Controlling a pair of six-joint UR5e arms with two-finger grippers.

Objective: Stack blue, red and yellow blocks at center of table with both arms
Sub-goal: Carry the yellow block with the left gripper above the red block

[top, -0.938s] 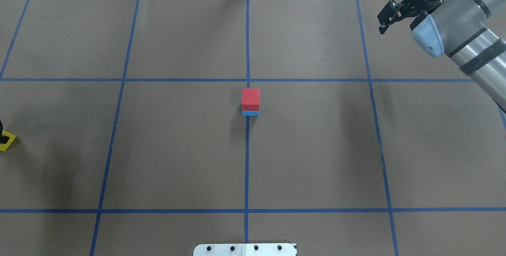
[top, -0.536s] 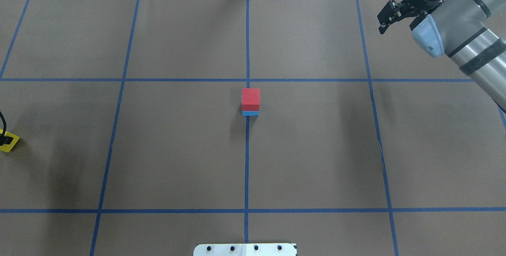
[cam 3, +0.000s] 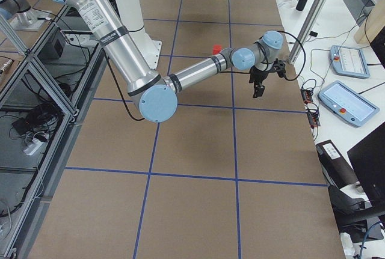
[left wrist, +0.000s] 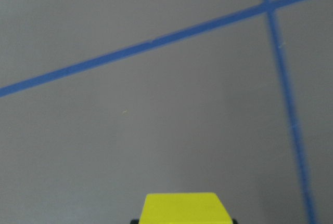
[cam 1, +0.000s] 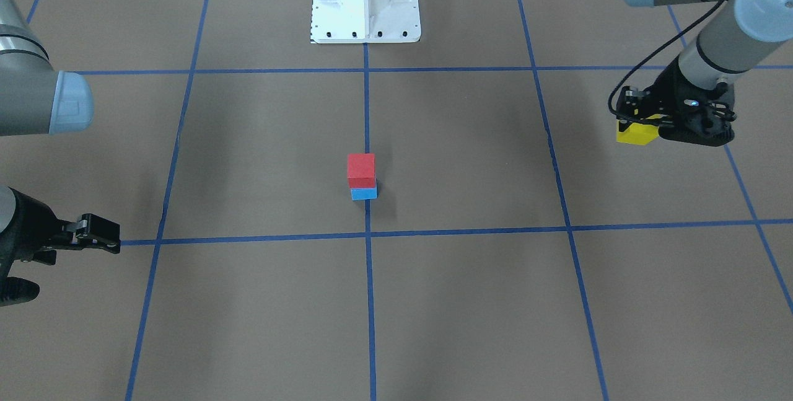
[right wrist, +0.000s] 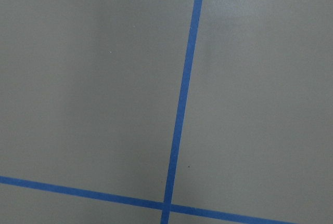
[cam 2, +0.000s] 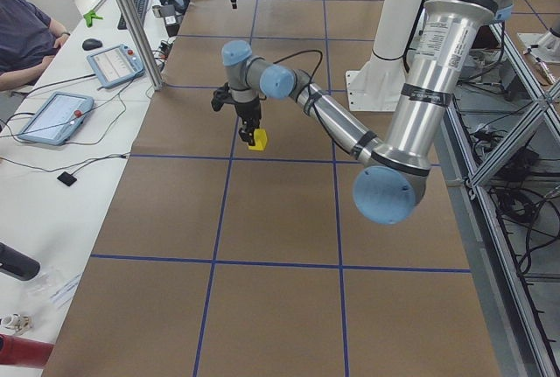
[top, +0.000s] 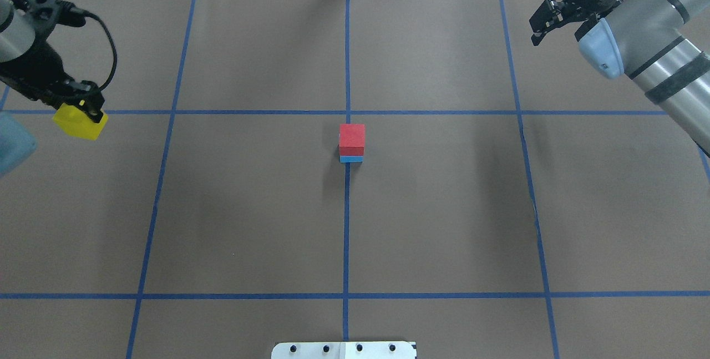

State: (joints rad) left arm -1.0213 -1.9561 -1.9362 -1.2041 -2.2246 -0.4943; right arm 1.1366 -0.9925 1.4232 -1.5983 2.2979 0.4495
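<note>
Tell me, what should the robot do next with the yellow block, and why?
Probably carry it across until it is above the red block. The left gripper holds the yellow block far off to one side, while the red block already sits on the blue block, its top bare.

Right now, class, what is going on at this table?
The left tool is shut on the yellow block, holding it above the left side of the table. At the centre the red block already sits on the blue block, so only the yellow one is missing from the stack. The right tool hangs open and empty over the far right corner.
</note>
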